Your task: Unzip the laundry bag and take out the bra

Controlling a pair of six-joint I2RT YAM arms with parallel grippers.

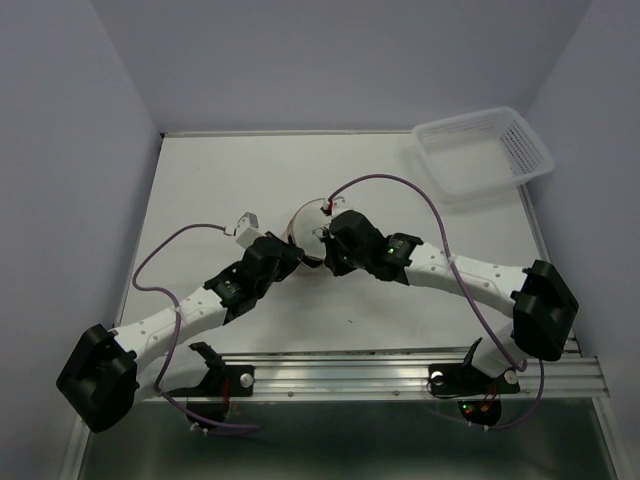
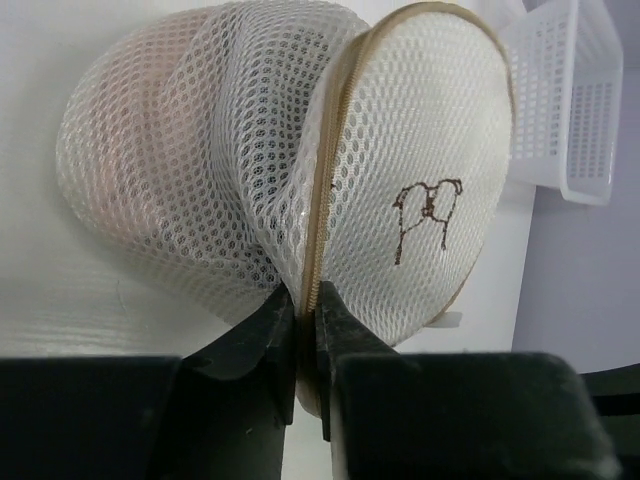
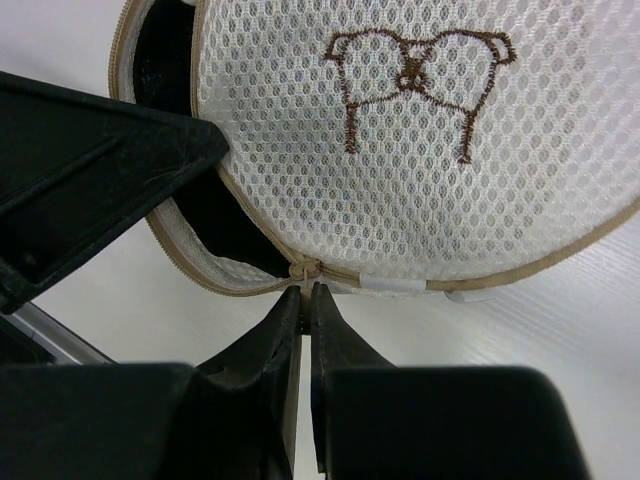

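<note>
- At table (image 1: 200, 180) centre: laundry bag (image 1: 303, 222), partly unzipped.
- Left gripper (image 2: 298, 305) clamped on tan rim (image 2: 322, 230); right gripper (image 3: 305, 292) nipped shut at zip slider (image 3: 305, 268).
- Brace rim; draw slider along its curve.

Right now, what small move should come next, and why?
Probably draw the right gripper along the closed stretch of rim: it seems pinched on the zipper slider, the laundry bag is only partly unzipped, and the left gripper clamps the rim.
</note>
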